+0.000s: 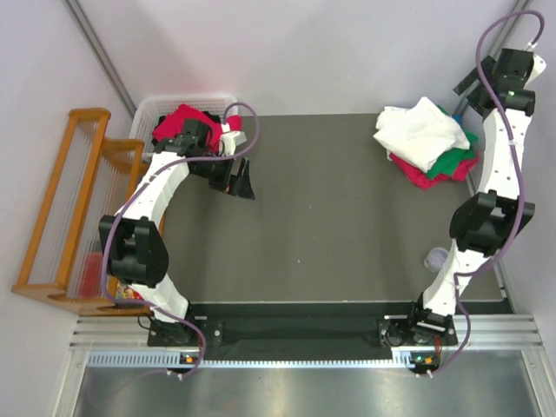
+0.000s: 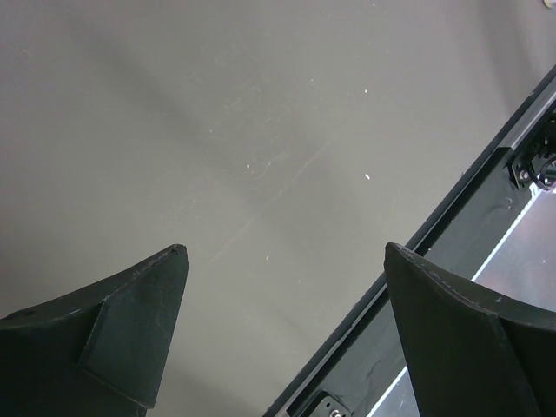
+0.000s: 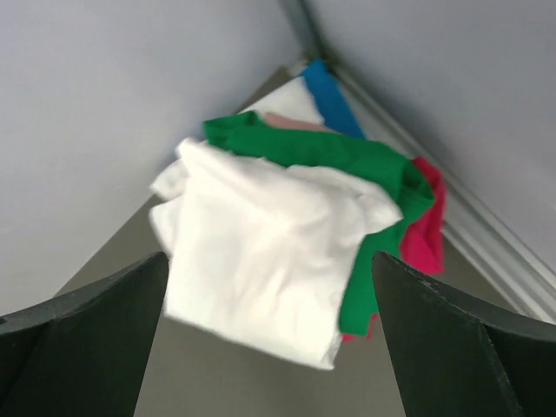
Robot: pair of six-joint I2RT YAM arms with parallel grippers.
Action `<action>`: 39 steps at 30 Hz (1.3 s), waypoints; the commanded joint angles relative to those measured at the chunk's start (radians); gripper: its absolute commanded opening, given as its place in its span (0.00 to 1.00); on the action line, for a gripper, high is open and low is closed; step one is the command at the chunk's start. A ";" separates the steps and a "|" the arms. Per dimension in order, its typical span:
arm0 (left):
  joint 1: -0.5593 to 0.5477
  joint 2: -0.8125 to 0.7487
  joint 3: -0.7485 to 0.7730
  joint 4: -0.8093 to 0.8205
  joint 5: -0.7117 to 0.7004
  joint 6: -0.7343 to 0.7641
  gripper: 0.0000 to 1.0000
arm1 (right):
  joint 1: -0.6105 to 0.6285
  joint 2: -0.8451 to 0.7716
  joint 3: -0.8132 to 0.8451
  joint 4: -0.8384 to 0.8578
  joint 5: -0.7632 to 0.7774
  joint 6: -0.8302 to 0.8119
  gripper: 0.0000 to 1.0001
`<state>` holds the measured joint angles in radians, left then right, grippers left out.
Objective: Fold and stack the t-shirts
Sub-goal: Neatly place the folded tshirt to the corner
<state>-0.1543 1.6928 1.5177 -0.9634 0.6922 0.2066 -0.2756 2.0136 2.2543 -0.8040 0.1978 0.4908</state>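
1. Nearest me, the left gripper [image 2: 285,252] hangs over the bare dark table [image 2: 217,130], jaws spread wide, nothing between them.
2. The left arm [image 1: 161,187] arches up from its base, wrist bent back over the table's left side.
3. The right gripper [image 3: 269,261] is raised by the far right corner, jaws wide and empty, aimed down at the pile.
4. There a rumpled white t-shirt [image 1: 421,130] lies on top, then a green t-shirt [image 1: 452,163], with a crimson-pink t-shirt [image 1: 426,178] lowest.
5. Far left, a white slotted basket [image 1: 152,109] holds a bunched red t-shirt [image 1: 178,117].

White basket [image 1: 165,102], wooden rack [image 1: 89,114], perhaps a cup [image 1: 437,258]
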 commanded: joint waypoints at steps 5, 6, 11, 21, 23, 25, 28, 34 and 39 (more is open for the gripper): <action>0.002 -0.044 0.012 -0.020 0.009 0.022 0.99 | 0.071 0.063 -0.062 0.152 -0.413 -0.010 1.00; 0.004 -0.045 0.012 -0.021 0.004 0.024 0.99 | 0.082 0.098 -0.049 0.154 -0.405 -0.020 1.00; 0.019 -0.039 0.030 -0.029 0.003 0.031 0.99 | 0.104 0.201 0.022 0.212 -0.360 -0.041 1.00; 0.045 -0.041 0.041 -0.066 0.020 0.040 0.99 | 0.084 0.252 -0.128 0.380 -0.314 -0.049 1.00; 0.047 -0.045 0.032 -0.066 0.023 0.042 0.99 | 0.081 0.252 -0.166 0.399 -0.320 -0.054 1.00; 0.052 -0.054 0.018 -0.064 0.024 0.043 0.99 | 0.082 0.246 -0.208 0.405 -0.333 -0.058 1.00; 0.061 -0.073 0.004 -0.063 0.020 0.045 0.99 | 0.079 0.167 -0.239 0.430 -0.383 -0.041 1.00; 0.085 -0.120 0.061 -0.075 0.017 0.025 0.99 | 0.118 -0.050 -0.269 0.474 -0.492 0.008 1.00; 0.096 -0.211 0.090 -0.057 -0.036 -0.007 0.99 | 0.225 -0.261 -0.364 0.491 -0.499 -0.078 1.00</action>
<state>-0.0673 1.5978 1.5581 -1.0309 0.6823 0.2260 -0.1471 2.0071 1.9411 -0.3714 -0.2630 0.4763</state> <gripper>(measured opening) 0.991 0.996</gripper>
